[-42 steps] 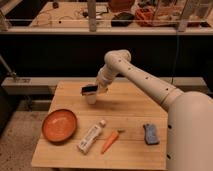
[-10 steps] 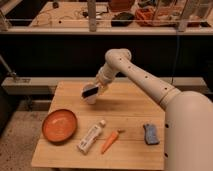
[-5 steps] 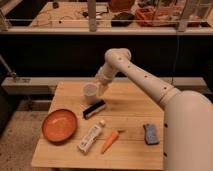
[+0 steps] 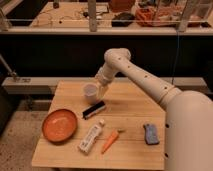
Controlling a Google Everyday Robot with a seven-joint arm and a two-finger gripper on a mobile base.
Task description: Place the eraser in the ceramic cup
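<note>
The black eraser (image 4: 94, 109) lies flat on the wooden table (image 4: 132, 107), slanted, just in front of the white ceramic cup (image 4: 90, 91). The cup stands upright near the table's back left. My gripper (image 4: 102, 88) hangs at the cup's right rim, above and behind the eraser. It is open and holds nothing. The eraser is outside the cup.
An orange plate (image 4: 59, 125) sits at the front left. A white tube with a cap (image 4: 91, 137) and an orange carrot-like piece (image 4: 110, 141) lie at the front middle. A blue sponge (image 4: 150, 134) lies at the right. Behind the table runs a pale grey rail.
Earlier the eraser was in my gripper over the cup. It has left the gripper and now lies on the table in front of the cup, which now shows.
</note>
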